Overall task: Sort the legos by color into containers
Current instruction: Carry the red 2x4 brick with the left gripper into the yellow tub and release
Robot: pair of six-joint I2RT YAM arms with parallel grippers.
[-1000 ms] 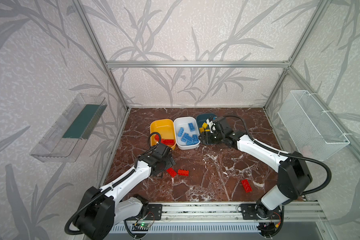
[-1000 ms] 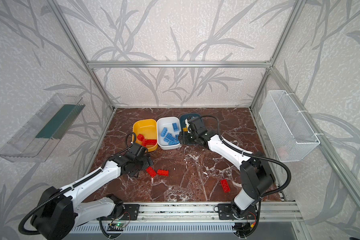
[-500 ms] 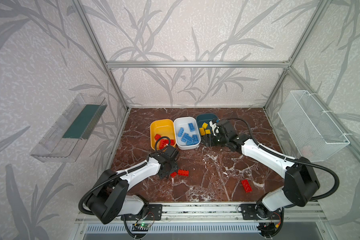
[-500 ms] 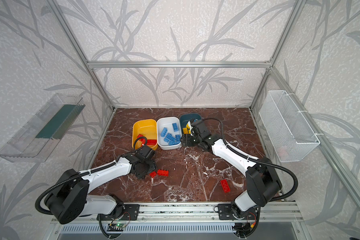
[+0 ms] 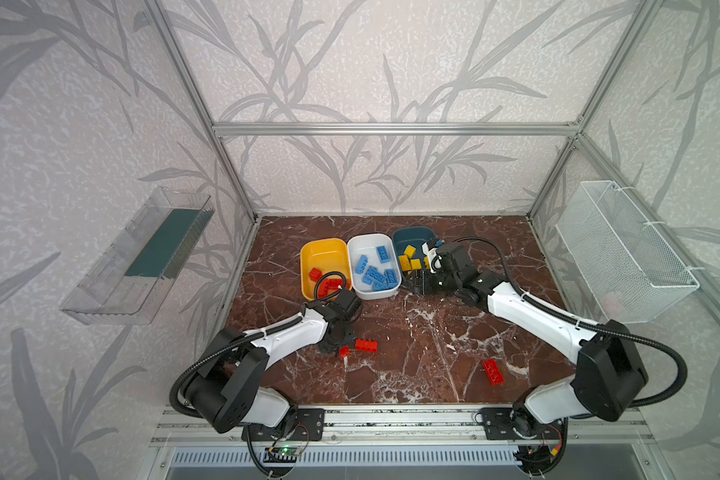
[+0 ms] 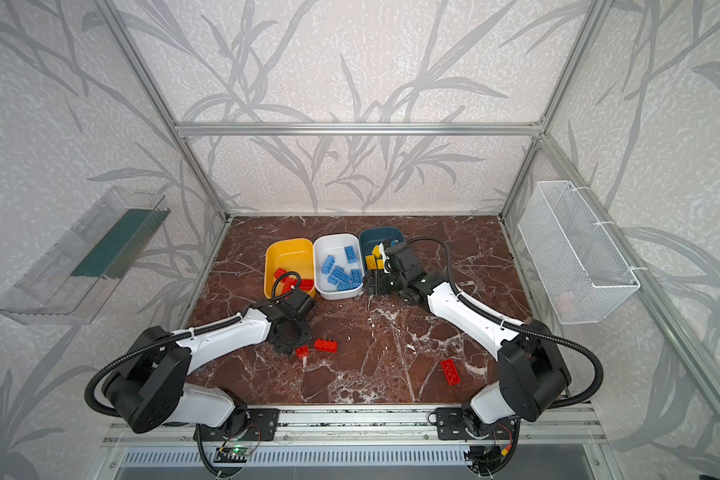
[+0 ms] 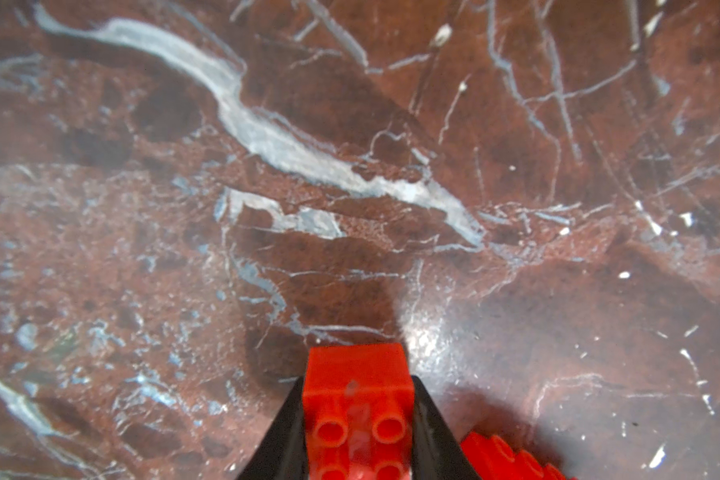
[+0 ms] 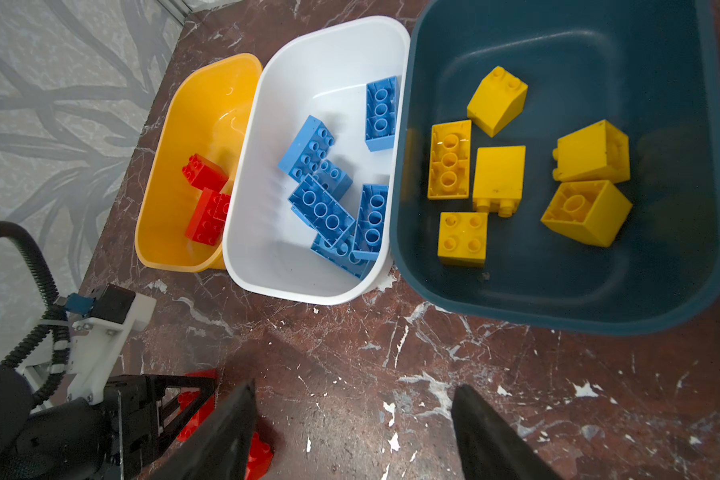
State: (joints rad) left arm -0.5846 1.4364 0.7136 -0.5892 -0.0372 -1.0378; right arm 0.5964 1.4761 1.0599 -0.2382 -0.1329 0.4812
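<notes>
Sorting scene at the grasp of a loose brick. The left claw [image 7: 358, 384] is closed on a small red brick [image 7: 358, 415] low over the tabletop [image 7: 267, 166]. Whether the brick has cleared the surface cannot be told from these views. The right claw [image 8: 353, 388] stands wide and empty over bare marble, just in front of the white tub [image 8: 329, 45] of blue bricks and the teal tub [image 8: 558, 291] of yellow ones. The red bricks belong in the yellow tub [image 8: 192, 108], which already holds a few.

Several hazards follow. The fingers grip only the brick's smooth side walls, and part of it juts past their tips, so a quick lift or swing could let it pivot and slip out. A longer red brick [image 5: 366, 345] lies just beside the claw, and a sideways exit could knock it across the tabletop. The left wrist's cable loop [image 5: 328, 283] appears over the near rim of the yellow tub, so it could catch that rim and drag the tub during the drop. The right arm sits close to the tubs, so both arms may crowd the same space. A third red brick [image 5: 493, 371] lies well apart, near the right arm's base, and is not yet sorted.
</notes>
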